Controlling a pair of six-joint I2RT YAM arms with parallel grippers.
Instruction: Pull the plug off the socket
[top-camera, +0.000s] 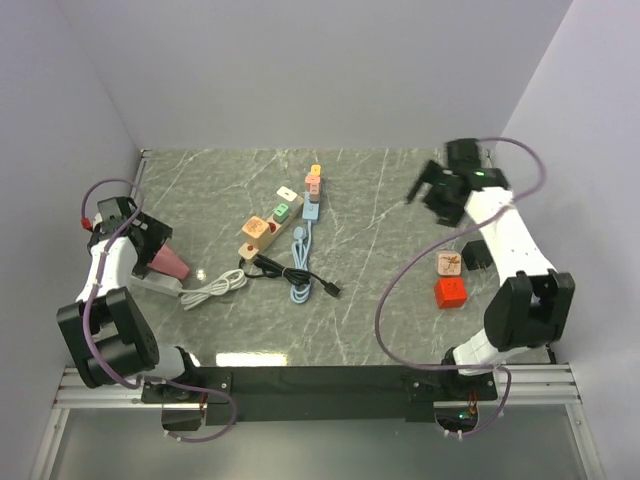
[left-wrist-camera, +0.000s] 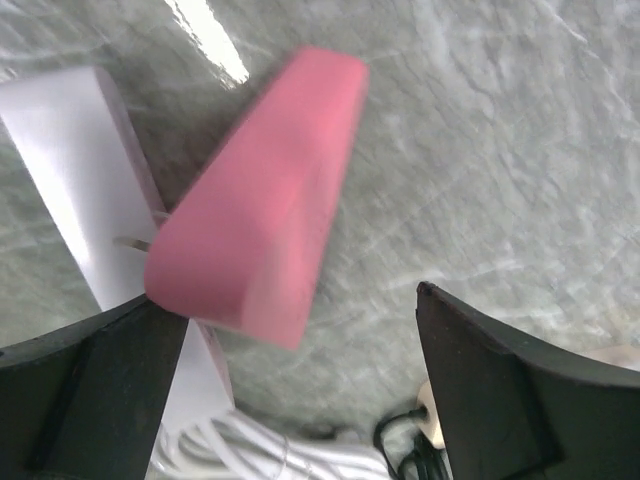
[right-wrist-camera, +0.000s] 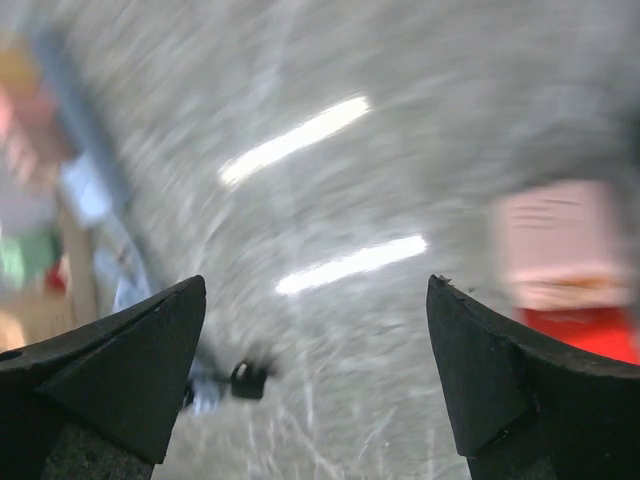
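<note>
Whole view motion-blurred. R gripper (right-wrist-camera: 316, 285) spread wide, nothing btwn its fingers (right-wrist-camera: 110, 370), which show as two dark wedges at bottom L and bottom R. Beneath is a grey veined table (right-wrist-camera: 430, 110) w/ two bright light streaks (right-wrist-camera: 295, 140) across the middle. At R edge sits a pale pink block (right-wrist-camera: 560, 240), w/ a red block (right-wrist-camera: 595, 335) just below it in frame; touching or not, can't tell thru blur. Far L is a colour smear (right-wrist-camera: 40, 200) of orange, pink, green and light blue, shapes unreadable. Small black object (right-wrist-camera: 246, 380) lies on table near the L finger's tip, a bluish bit beside it.
</note>
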